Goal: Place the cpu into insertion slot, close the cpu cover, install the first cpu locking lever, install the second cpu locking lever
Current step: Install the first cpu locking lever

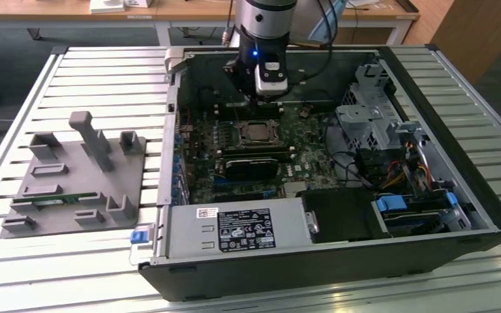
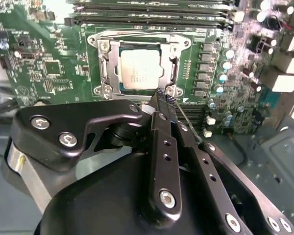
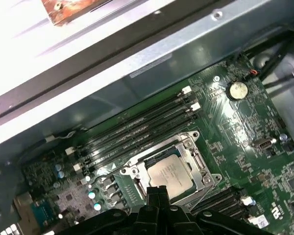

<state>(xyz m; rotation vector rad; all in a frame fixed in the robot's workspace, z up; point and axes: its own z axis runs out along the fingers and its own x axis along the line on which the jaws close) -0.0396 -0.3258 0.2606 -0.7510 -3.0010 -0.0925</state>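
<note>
Clenched gripper (image 2: 162,96) tips sit beside a thin locking lever (image 2: 188,125), at twelve o'clock from the insertion slot (image 2: 174,73) in the exterior view. We find the cpu (image 2: 141,68) seated and the cpu cover (image 2: 137,38) down; lever latching, we judge, needs steady pressure.

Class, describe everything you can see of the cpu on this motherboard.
The cpu is a small flat square chip with a dull silvery-grey metal top bearing faint print. It lies level in its socket, framed by the silvery metal cover. The gripper is near one corner of the cover, not on the chip.
</note>
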